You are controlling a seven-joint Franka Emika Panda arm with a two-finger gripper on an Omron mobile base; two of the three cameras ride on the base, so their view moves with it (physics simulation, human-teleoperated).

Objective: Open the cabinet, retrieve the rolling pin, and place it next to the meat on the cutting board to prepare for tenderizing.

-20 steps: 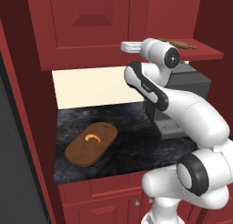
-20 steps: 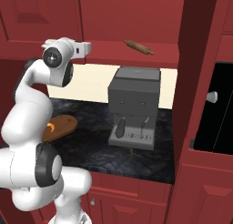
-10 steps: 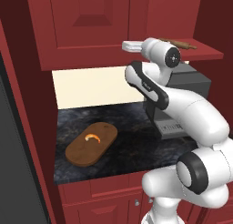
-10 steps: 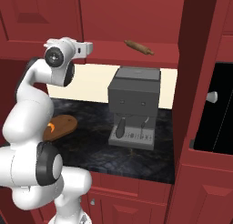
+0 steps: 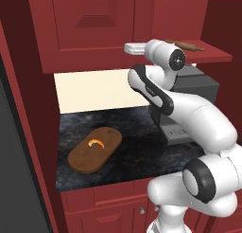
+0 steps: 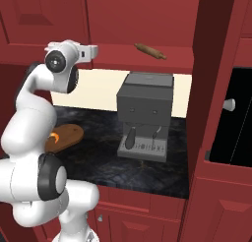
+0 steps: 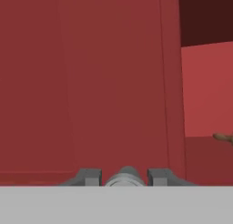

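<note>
The jaws are pinching the small silver knob [image 7: 126,176] of the cabinet [image 5: 94,23] door, seen at the bottom centre of the hand view with a finger on each side. The gripper [image 5: 130,48] sits at that door's lower edge, upper middle of the left base view. The right side already stands open, and the pin [image 6: 150,51] lies on its shelf, upper middle of the right base view. The meat [image 5: 96,143] rests on the board [image 5: 109,137] on the table [image 6: 98,123]. Fetching and placing remain.
</note>
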